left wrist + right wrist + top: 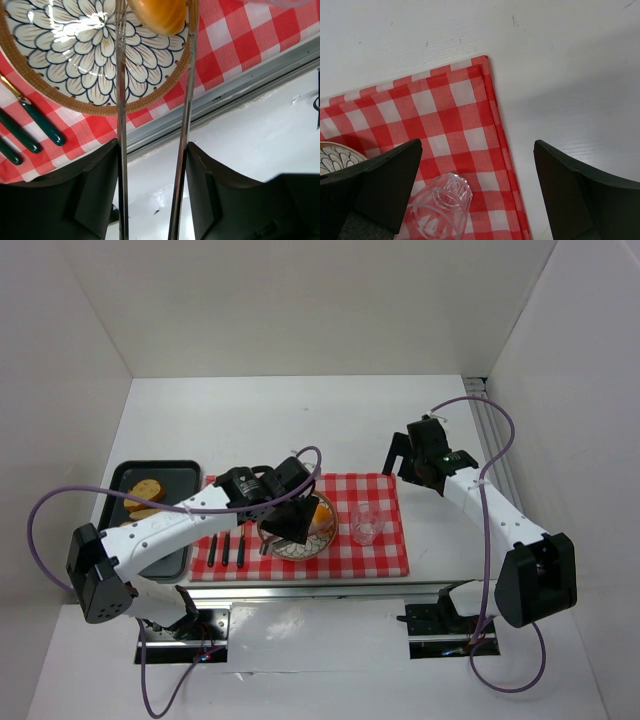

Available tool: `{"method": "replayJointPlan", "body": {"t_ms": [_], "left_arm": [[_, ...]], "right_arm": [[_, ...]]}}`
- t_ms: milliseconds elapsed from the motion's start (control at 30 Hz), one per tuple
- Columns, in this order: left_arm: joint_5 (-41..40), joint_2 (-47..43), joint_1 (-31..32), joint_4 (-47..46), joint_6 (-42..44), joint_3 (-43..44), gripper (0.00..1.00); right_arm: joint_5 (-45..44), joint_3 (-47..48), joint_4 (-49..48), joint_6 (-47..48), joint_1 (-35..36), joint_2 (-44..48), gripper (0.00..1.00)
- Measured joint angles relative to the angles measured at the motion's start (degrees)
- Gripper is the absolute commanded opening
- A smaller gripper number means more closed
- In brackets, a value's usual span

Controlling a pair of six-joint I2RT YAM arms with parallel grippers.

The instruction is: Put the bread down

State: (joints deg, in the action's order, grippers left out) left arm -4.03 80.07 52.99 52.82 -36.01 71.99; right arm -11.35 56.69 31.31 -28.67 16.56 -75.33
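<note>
Tongs (121,100) are doing the real work here. The left gripper (152,145) is squeezing them between its fingers, with its jaws standing partway apart and one tong arm running along each inner face. So the claw is holding the tongs and nothing else, which is keeping its bulky fingers off the food.

Just past that, green-handled cutlery (42,122) is lying on the checkered cloth (450,120), left of the patterned plate (75,45). That's a place setting, and I'm guessing it's why the bread is going onto the plate.

The bread roll (160,15) is sitting between the tong tips over the right side of the plate. Each arm is running right alongside it. I can't tell whether they're pressing on it, or whether the roll is already resting on the plate. It looks like the drop-off step to me.

A clear glass (442,205) is standing on the cloth right of the plate, close enough that a careless swing could knock it.

Further back on the left, a dark tray (175,485) is holding more bread pieces (145,490), presumably the supply.

Farthest out, the right gripper (477,147) is hovering over the far right corner of the cloth. It's spread wide and carrying nothing, probably just parking out of the way.
</note>
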Motion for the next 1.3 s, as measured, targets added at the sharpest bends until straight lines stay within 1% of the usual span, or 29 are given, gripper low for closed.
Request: {"method": "replayJointPlan", "body": {"t_ms": [67,233,433,467,533,600,767,867,967,1133,1300], "left_arm": [[-0.9,0.0,0.0,0.6,0.0,1.2,0.69],[-1.9,-0.2,-1.1,1.1,0.2,3.2,0.70],[-2.8,-0.6,-6.3,1.3,0.1,3.3,0.67],[-3.5,-0.8,-8.0,1.6,-0.1,3.3,0.65],[-4.9,-1.7,-12.0,2.2,-0.3,3.5,0.65],[-6.8,-3.0,-17.9,2.8,-0.6,3.7,0.65],[-13.9,-5.2,-34.9,3.1,-4.2,4.0,0.65],[-16.7,-5.2,-42.0,3.7,-7.3,3.9,0.65],[-18.6,-5.2,-46.9,4.2,-10.8,3.4,0.65],[-21.2,-3.5,-52.0,4.8,-15.2,2.6,0.64],[-21.8,-0.1,-56.0,4.4,-15.6,2.1,0.63]], "right_arm": [[0.0,0.0,0.0,0.0,0.0,0.0,1.00],[0.0,0.2,0.0,0.0,0.0,0.0,1.00],[0.0,0.8,0.0,0.0,0.0,0.0,1.00],[0.0,1.0,0.1,0.0,0.0,0.0,1.00],[0.0,1.2,0.1,0.0,0.0,0.0,1.00],[0.0,1.3,0.2,0.1,0.0,0.0,1.00],[0.0,1.5,0.3,0.2,0.0,0.0,1.00],[0.2,1.5,0.3,0.2,0.0,0.0,1.00],[0.5,1.6,0.3,0.4,0.0,0.0,1.00],[1.1,3.1,0.9,0.6,0.0,-0.2,1.00],[2.0,5.2,0.9,0.9,0.0,-1.3,1.00]]}}
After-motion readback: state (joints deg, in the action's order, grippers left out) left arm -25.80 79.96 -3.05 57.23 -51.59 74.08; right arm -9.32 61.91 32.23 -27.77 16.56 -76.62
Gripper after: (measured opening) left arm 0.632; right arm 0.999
